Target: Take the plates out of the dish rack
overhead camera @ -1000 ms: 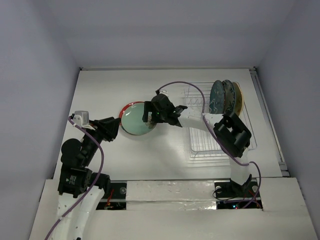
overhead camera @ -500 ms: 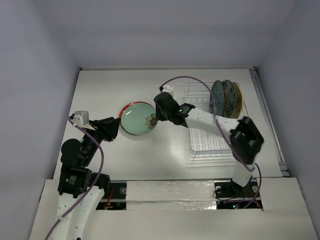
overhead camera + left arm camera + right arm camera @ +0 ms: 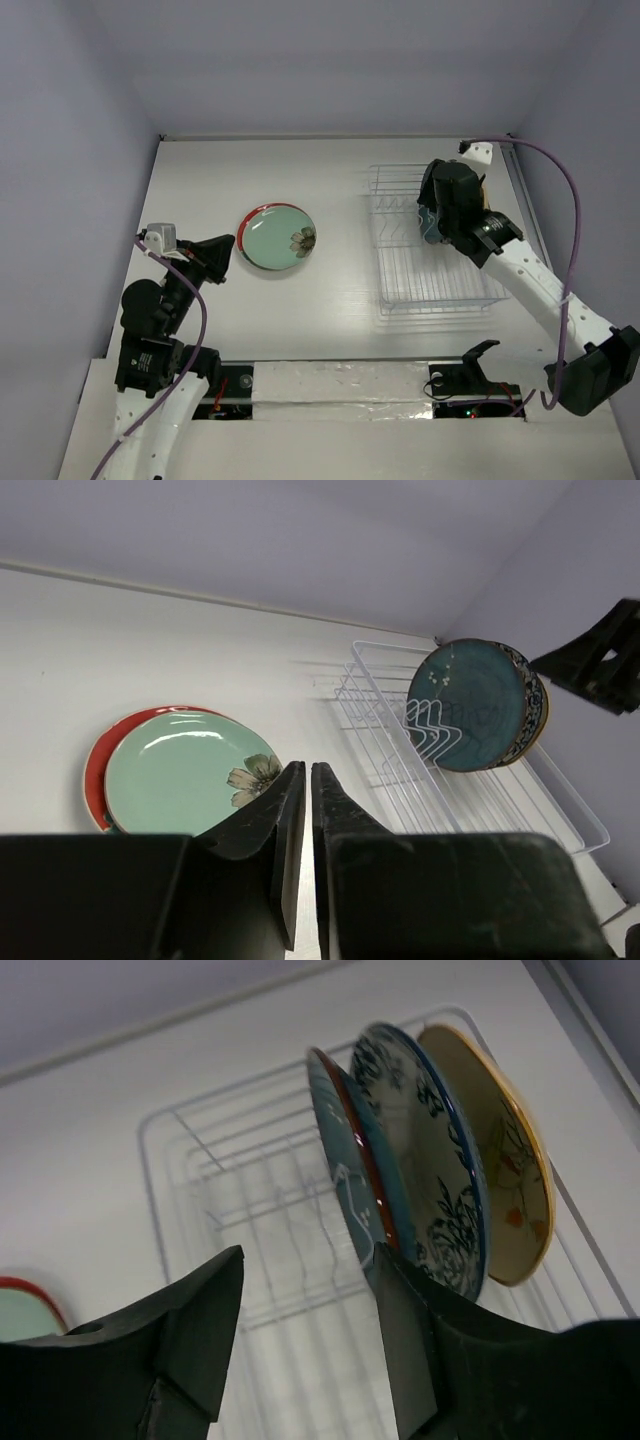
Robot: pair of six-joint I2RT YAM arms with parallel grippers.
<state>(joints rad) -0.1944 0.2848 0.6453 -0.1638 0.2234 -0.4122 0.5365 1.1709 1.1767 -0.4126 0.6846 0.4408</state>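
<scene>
The mint green plate (image 3: 278, 238) with a flower lies flat on the red plate (image 3: 262, 210) on the table's left half; both also show in the left wrist view, mint (image 3: 175, 775) on red (image 3: 98, 770). The teal plate (image 3: 340, 1175), the blue-white plate (image 3: 425, 1175) and the tan-yellow plate (image 3: 505, 1165) stand upright at the far end of the white wire dish rack (image 3: 430, 275). My right gripper (image 3: 307, 1250) is open and empty above the rack, its right finger beside the teal plate's face. My left gripper (image 3: 307, 767) is shut and empty, just left of the stacked plates.
In the top view my right arm (image 3: 470, 215) hides most of the standing plates. The rack's near slots (image 3: 250, 1220) hold nothing. White walls close the table at the back and sides. A purple cable (image 3: 570, 200) loops off the right arm.
My right gripper has let go of the mint green plate on the red plate and swung right to the rack's standing plates. The left arm has barely moved.
</scene>
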